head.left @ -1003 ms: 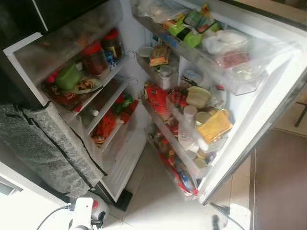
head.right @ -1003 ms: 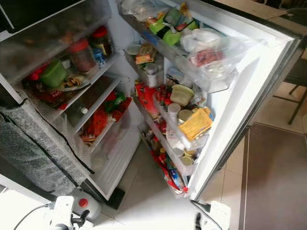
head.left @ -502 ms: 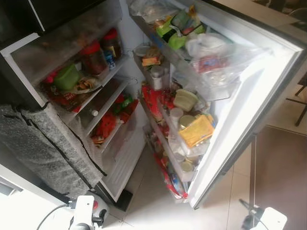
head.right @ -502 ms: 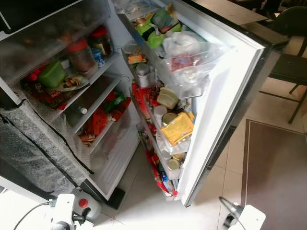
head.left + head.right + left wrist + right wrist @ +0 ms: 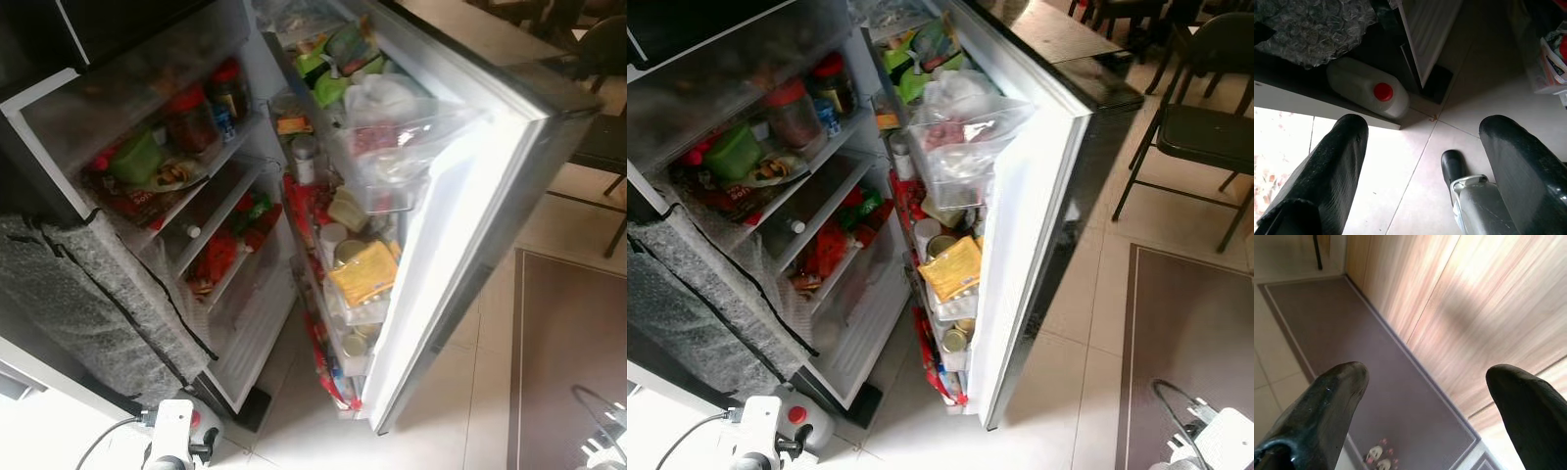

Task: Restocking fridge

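Fridge [image 5: 745,88]: stands open, ahead of and above both grippers; white interior, clear plastic shelves, crowded with goods.
Fridge door [image 5: 1029,225]: white inside, dark glossy outside; swung partway, edge-on to the head camera.
Door bins: clear plastic; a flat yellow packet [image 5: 952,267], round tins, crinkled clear bags [image 5: 965,122], green wrappers near the top.
Shelves: two red-capped jars [image 5: 191,116], a green tub [image 5: 139,157], red packets lower down.
Bubble wrap [image 5: 88,294]: grey, dimpled sheet draped over the dark unit left of the fridge, above the left gripper.
Jug [image 5: 1364,87]: translucent white plastic, round red cap, standing upright on the floor under the dark unit, ahead of the left gripper's fingers.
Left gripper [image 5: 1422,161]: hangs low, pointing down at pale glossy floor tiles; two matte black fingers [image 5: 1327,171] spread wide apart, nothing between them. Below them, a silver limb with a rounded black tip.
Left arm: white housing with cable at the bottom edge of the head views [image 5: 174,441].
Right gripper [image 5: 1425,396]: low at the robot's right side; fingers [image 5: 1327,401] parted wide, holding nothing.
Right wrist view adds: brown mat [image 5: 1366,377] with a pale border, blurred wood-grain panel [image 5: 1474,303] beside it, a small pair of slippers on the mat.
Head views add: black chair [image 5: 1195,127] beyond the door, on tile, far from either gripper.
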You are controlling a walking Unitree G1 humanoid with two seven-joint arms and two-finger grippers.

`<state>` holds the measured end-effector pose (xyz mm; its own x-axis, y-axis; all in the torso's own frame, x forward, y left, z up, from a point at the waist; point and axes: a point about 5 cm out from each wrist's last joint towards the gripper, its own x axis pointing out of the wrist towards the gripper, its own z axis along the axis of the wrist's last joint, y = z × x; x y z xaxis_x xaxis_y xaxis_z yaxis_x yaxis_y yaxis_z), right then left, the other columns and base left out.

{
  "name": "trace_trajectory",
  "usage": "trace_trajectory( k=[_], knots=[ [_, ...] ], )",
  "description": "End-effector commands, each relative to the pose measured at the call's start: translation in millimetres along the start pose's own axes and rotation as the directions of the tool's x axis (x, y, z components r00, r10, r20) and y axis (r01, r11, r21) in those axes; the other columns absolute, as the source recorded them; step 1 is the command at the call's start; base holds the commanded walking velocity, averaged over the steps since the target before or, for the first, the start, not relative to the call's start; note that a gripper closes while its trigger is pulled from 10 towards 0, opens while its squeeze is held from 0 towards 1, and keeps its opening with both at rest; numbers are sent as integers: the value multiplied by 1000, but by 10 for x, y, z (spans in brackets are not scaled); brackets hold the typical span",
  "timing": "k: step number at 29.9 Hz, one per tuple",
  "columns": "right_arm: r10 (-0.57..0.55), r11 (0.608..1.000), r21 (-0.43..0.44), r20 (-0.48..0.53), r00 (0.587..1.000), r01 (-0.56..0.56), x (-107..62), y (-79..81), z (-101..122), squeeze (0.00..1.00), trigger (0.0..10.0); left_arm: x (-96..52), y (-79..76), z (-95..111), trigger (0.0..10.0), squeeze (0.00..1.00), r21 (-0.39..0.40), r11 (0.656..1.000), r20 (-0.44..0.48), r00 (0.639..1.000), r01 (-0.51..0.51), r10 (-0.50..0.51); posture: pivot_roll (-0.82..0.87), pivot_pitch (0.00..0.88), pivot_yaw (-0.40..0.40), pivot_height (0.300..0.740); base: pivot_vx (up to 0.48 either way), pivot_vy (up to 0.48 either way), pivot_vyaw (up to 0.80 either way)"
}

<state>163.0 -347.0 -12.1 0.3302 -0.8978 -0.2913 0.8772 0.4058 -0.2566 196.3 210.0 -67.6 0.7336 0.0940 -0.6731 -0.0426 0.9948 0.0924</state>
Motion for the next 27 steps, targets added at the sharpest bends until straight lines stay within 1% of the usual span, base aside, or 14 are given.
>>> trace_trajectory(
  k=[1, 6, 9, 15, 16, 18, 19, 20, 21, 22, 23, 25, 26, 27],
  knots=[
    [-8, 1000, -7, 62, 998, 9, 52, -17, 127, 0, 10000, -19, 22, -65, 10000, 0, 16, 1000, -28, 1000, -4, 5, -73, 42, 57, 740, 0, 0, 0],
    [16, 1000, 20, 195, 981, -21, 204, -38, 516, 0, 10000, -21, 28, -70, 10000, 0, 21, 1000, -30, 1000, -2, 3, -80, 37, 58, 740, 0, 0, 0],
    [130, 991, 1, 278, 952, -135, 250, 54, 757, 0, 10000, -19, 25, -66, 10000, 0, 22, 1000, -29, 1000, 0, 1, -80, 37, 58, 740, 0, 0, 0],
    [493, 850, -3, 352, 795, -526, 182, 470, 1163, 0, 10000, -14, 18, -54, 10000, 0, 26, 1000, -29, 1000, 6, -5, -86, 34, 62, 740, 0, 0, 0],
    [493, 850, -3, 352, 795, -526, 182, 470, 1163, 0, 10000, -14, 18, -54, 10000, 0, 26, 1000, -29, 1000, 6, -5, -86, 34, 62, 740, 0, 0, 0],
    [570, 795, -18, 361, 738, -606, 134, 580, 1247, 0, 10000, -13, 19, -53, 10000, 0, 27, 1000, -28, 1000, 6, -6, -86, 40, 63, 740, 0, 0, 0],
    [630, 746, -48, 374, 680, -665, 80, 668, 1316, 0, 10000, -13, 20, -52, 10000, 0, 27, 1000, -28, 1000, 6, -5, -86, 41, 63, 740, 0, 0, 0],
    [719, 655, -86, 379, 583, -751, -2, 785, 1399, 0, 10000, -13, 23, -51, 10000, 0, 27, 1000, -28, 1000, 5, -5, -84, 48, 65, 740, 0, 0, 0],
    [719, 655, -86, 379, 583, -751, -2, 785, 1399, 0, 10000, -13, 23, -51, 10000, 0, 27, 1000, -28, 1000, 5, -5, -84, 48, 65, 740, 0, 0, 0],
    [797, 563, -181, 377, 472, -806, -92, 870, 1458, 0, 10000, -17, 24, -61, 10000, 0, 28, 1000, -30, 1000, 6, -5, -84, 48, 65, 740, 0, 0, 0],
    [826, 516, -197, 374, 423, -833, -128, 906, 1488, 0, 10000, -20, 26, -67, 10000, 0, 28, 1000, -31, 1000, 5, -4, -83, 54, 64, 740, 0, 0, 0],
    [842, 485, -203, 371, 392, -851, -150, 929, 1508, 0, 10000, -22, 27, -72, 10000, 0, 28, 1000, -32, 999, 5, -4, -83, 54, 64, 740, 0, 0, 0],
    [879, 397, -213, 368, 303, -893, -216, 992, 1576, 0, 10000, -27, 34, -82, 10000, 0, 26, 1000, -34, 999, 2, -2, -83, 55, 62, 740, 0, 0, 0],
    [900, 349, -241, 355, 252, -905, -261, 1030, 1599, 0, 10000, -28, 36, -86, 10000, 0, 27, 1000, -34, 999, 2, -1, -83, 55, 62, 740, 0, 0, 0]
  ],
)
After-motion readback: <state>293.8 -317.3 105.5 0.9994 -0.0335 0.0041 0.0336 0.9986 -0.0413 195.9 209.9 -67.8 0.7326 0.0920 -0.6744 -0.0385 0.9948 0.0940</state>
